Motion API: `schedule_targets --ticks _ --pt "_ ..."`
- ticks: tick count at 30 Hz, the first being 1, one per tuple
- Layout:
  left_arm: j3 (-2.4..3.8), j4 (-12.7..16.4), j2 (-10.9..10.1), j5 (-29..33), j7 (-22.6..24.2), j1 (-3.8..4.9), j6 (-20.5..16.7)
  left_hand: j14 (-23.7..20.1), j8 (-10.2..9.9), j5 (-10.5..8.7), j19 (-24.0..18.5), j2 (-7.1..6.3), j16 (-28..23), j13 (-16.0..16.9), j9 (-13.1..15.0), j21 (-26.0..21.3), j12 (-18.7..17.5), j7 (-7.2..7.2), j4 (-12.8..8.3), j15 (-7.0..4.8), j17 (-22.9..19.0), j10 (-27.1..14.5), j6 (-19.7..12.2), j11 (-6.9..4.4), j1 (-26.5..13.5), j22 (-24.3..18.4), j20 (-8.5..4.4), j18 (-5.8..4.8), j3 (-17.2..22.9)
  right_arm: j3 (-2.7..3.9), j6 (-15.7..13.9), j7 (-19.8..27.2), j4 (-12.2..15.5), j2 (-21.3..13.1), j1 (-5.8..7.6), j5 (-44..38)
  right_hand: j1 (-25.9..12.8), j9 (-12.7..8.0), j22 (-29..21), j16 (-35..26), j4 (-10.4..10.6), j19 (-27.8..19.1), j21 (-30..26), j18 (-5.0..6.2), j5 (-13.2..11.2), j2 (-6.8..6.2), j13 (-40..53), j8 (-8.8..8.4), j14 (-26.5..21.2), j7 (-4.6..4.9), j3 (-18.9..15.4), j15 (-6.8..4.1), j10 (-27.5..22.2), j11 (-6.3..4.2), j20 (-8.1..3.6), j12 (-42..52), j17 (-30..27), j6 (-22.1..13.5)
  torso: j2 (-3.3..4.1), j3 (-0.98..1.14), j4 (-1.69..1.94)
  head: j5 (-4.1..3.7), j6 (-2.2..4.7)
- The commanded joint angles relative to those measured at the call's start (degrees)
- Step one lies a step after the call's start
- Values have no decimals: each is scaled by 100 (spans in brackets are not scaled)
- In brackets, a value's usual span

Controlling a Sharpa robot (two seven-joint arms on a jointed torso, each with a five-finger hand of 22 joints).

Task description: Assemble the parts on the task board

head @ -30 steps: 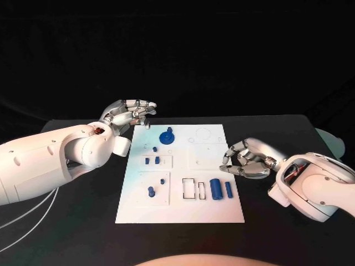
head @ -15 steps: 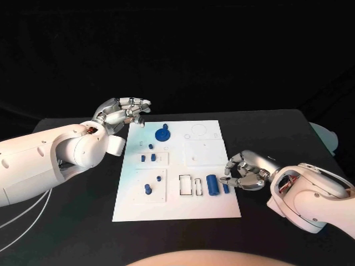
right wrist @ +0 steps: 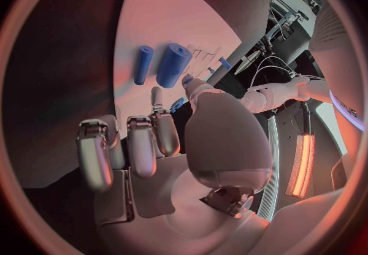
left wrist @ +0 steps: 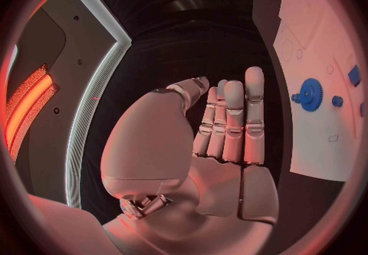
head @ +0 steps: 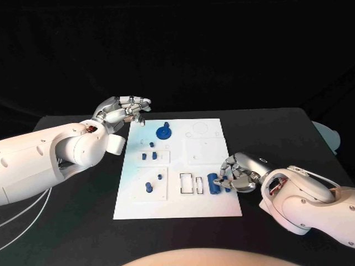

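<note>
Silver right hand (head: 240, 174) hovers, fingers curled, beside the blue cylinder (head: 213, 183).

The left arm (head: 41, 158) reaches in from the left side of the head view and slants up toward the far side of the table, its wrist ending in the left hand (head: 123, 110). That hand holds nothing: in the left wrist view its fingers (left wrist: 230, 117) stand straight and close together, with the thumb alongside them. The right arm (head: 321, 202) comes in from the right (lower and nearer the robot's body) with its forearm angled inward. The right hand (head: 237, 173) points down with its fingers (right wrist: 141, 144) bent; it appears to hold nothing, though the fingertips are hard to make out.
</note>
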Motion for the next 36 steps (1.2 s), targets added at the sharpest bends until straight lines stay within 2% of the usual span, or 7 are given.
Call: schedule_targets --ticks 1,17,19,29,32,33,36 --pt "4 17 0 20 92 3 109 -40 19 -3 32 0 -19 5 -5 -40 20 -16 5 0 -7 -41 -34 -17 -47 -5 25 82 -12 -2 -39 -150 -10 56 -16 -296 -65 6 1510 21 -10 599 30 -37 -35 -11 384 32 365 2 -31 -24 6 -5 -54 -20 230 -50 10 6 6 10 6" --pt "4 31 -21 20 81 4 111 -40 21 -1 33 0 -18 6 -5 -44 24 -16 13 1 -8 -43 -35 -17 -54 -7 26 83 -16 -13 397 -319 -207 295 -154 -385 -207 25 1510 31 1 599 30 -37 -22 65 384 76 365 0 -303 -22 -6 -6 -51 -40 250 -83 25 11 19 36 -12" --pt "4 34 -26 20 79 4 110 -40 21 -1 33 0 -18 6 -5 -44 24 -16 13 1 -8 -43 -35 -17 -54 -7 26 83 -16 -14 459 -347 -217 320 -167 -430 -256 37 1510 36 -3 599 30 -37 162 81 383 100 365 -4 -443 -24 -13 -8 -53 -51 263 -97 26 10 20 36 -10" --pt "4 43 -38 20 66 4 115 -40 23 2 34 3 -17 6 -5 -49 29 -19 18 0 -8 -44 -35 -19 -52 -10 26 83 -17 -21 582 -442 -273 422 -230 -614 -150 52 1510 42 -26 599 30 -37 181 108 394 139 367 -11 -547 -28 -10 -14 -55 -52 281 -94 31 7 32 34 -20" --pt "4 45 -42 20 61 4 113 -40 23 2 34 3 -17 6 -5 -49 29 -19 18 0 -8 -44 -35 -19 -52 -10 26 83 -17 -22 500 -463 -284 440 -240 -659 47 65 1510 45 -73 599 30 -37 223 186 415 178 368 -27 -505 -38 8 -27 -60 -36 289 -55 33 7 36 32 -18" --pt "5 46 -44 20 61 4 111 -40 24 3 35 4 -16 7 -5 -51 31 -20 16 -1 -9 -45 -35 -21 -48 -12 26 84 -16 -22 458 -470 -284 444 -242 -673 338 71 1510 54 -159 599 30 -37 183 331 447 213 374 -49 -362 -57 37 -50 -72 -9 316 -7 34 6 36 33 -16" --pt "5 48 -47 20 59 4 108 -40 24 3 35 4 -16 7 -5 -51 31 -20 16 -1 -9 -45 -35 -21 -48 -12 26 84 -16 -23 284 -473 -272 446 -246 -708 623 61 1510 60 -231 599 30 -37 61 482 471 245 378 -87 -160 -85 60 -85 -95 6 334 59 36 10 36 39 -13"
